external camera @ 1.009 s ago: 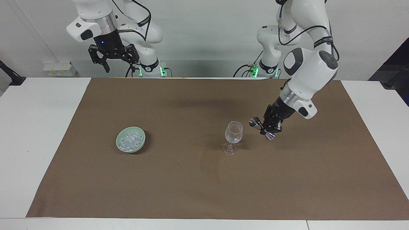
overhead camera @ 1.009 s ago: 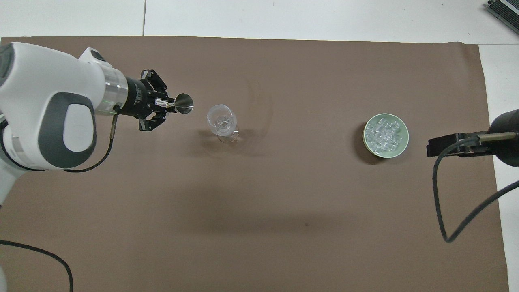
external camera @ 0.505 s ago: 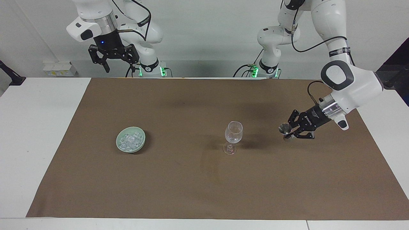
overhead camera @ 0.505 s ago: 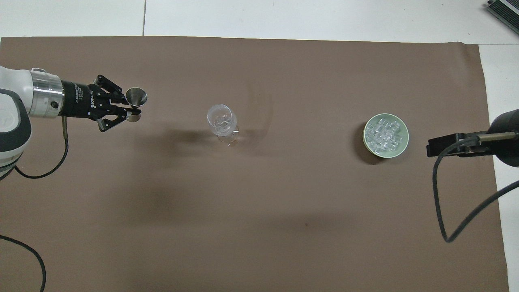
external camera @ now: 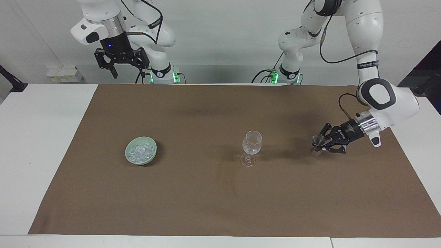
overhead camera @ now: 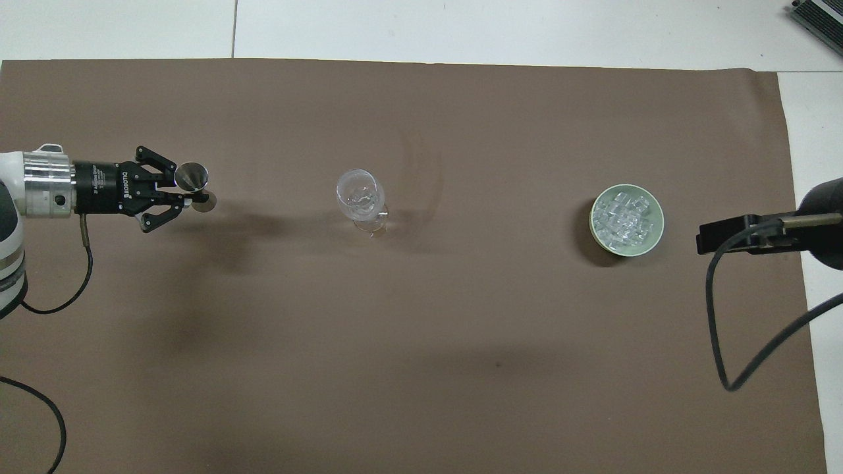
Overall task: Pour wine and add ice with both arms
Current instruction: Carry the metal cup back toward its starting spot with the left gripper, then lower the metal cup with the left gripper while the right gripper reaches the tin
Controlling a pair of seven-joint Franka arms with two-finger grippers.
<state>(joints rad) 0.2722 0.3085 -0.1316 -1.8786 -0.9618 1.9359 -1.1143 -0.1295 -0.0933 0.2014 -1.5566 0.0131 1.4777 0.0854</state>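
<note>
A clear stemmed glass stands upright mid-mat. Toward the left arm's end of the table, my left gripper is shut on a small metal jigger. The jigger is held upright, low over the mat and well apart from the glass. The ice fills a pale green bowl toward the right arm's end. My right gripper waits open, raised high beside its base with nothing in it. Wine is out of view.
A brown mat covers most of the white table. A black cable hangs over the mat's edge at the right arm's end. A wide stretch of mat lies between the glass and the bowl.
My left gripper has carried the jigger away from the glass toward the left arm's end of the table, lowering it and turning it from tipped to upright. The right arm has hardly moved.
</note>
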